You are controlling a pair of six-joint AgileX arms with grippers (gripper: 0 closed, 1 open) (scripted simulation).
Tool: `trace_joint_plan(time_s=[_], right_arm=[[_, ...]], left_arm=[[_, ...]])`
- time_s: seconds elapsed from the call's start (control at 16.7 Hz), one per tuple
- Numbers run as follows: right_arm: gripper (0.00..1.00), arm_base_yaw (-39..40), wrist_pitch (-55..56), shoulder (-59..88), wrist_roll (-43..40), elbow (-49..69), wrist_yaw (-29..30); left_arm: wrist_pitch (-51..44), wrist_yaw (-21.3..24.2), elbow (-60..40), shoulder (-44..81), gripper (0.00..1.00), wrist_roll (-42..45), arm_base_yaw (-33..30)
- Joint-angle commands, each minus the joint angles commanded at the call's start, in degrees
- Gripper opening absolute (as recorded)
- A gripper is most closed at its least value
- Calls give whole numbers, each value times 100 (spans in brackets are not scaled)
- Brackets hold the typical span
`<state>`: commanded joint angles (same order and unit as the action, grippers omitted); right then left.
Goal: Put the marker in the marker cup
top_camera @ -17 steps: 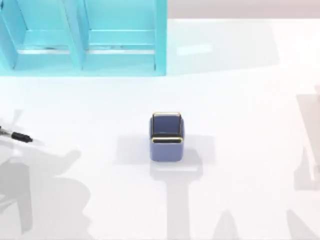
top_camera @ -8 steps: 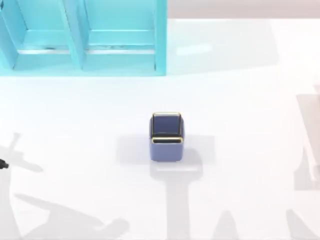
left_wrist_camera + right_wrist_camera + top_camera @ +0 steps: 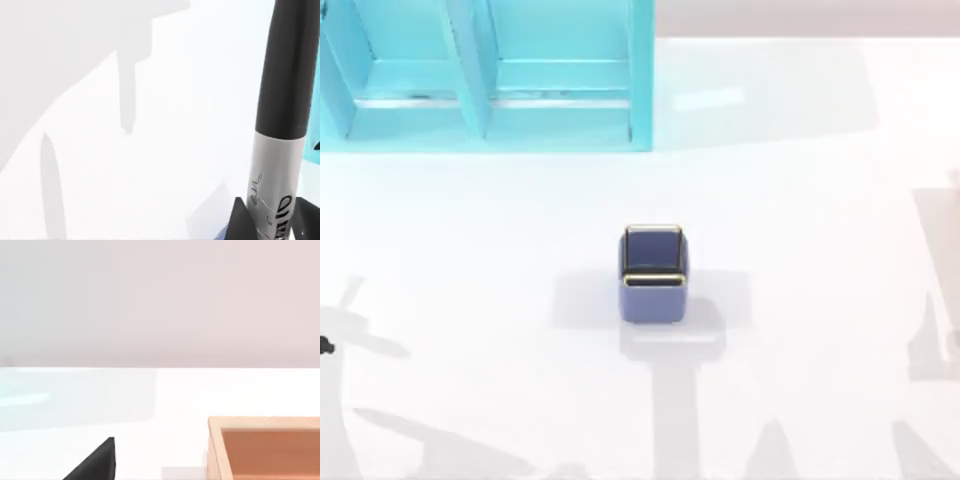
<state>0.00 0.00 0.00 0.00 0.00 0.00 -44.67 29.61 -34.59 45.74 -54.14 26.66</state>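
The left claw (image 3: 267, 220) pinches the marker (image 3: 280, 125): in the left wrist view two dark fingers (image 3: 243, 220) press the printed grey barrel from either side, and the black cap end rises well clear of them. Behind the marker a sliver of turquoise shows, and pale shadows lie across the white counter (image 3: 165, 125).

From above, a small black tip of the marker (image 3: 324, 346) sits at the counter's far left edge, with a thin shadow beside it. One second ago more of the marker showed there, higher up along that edge and reaching further in; half a second ago just a dark tip remained, and it now sits a little lower still. The arm shadows at lower left have changed shape too.

The cup (image 3: 654, 272) stands upright near the counter's middle, well apart from the marker, and has not moved. The turquoise shelf (image 3: 485, 75) fills the upper left corner as before.

The right wrist view shows a dark finger (image 3: 95, 462) of the right claw low over the counter and an orange tray (image 3: 265, 447) nearby; whether that claw is spread or pressed together I cannot tell.
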Motion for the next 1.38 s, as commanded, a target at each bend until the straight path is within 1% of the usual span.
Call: trace_joint_plan(time_s=[0.12, 0.24, 0.36, 0.48, 0.54, 0.66, 0.84, 1.08, 1.26, 1.38], right_arm=[[100, 0, 0, 0, 0, 0, 0], [100, 0, 0, 0, 0, 0, 0], [100, 0, 0, 0, 0, 0, 0], [100, 0, 0, 0, 0, 0, 0], [100, 0, 0, 0, 0, 0, 0], [100, 0, 0, 0, 0, 0, 0], [100, 0, 0, 0, 0, 0, 0], [100, 0, 0, 0, 0, 0, 0], [100, 0, 0, 0, 0, 0, 0], [100, 0, 0, 0, 0, 0, 0]], left_arm=[[-8, -55, -51, 54, 0, -8, -51], [-51, -344, -311, 331, 0, -48, -319], [-109, -873, -748, 836, 0, -110, -809], [-160, -1639, -1305, 1557, 0, -172, -1516], [-181, -2109, -1611, 1974, 0, -205, -1942], [-209, -3205, -2245, 2828, 0, -297, -2874], [-217, -5062, -3208, 4010, 0, -553, -4299], [-161, -7417, -4351, 5416, 0, -1064, -6118], [-111, -9276, -4959, 6241, 0, -1495, -7319], [-96, -10319, -5229, 6686, 0, -1772, -7996]])
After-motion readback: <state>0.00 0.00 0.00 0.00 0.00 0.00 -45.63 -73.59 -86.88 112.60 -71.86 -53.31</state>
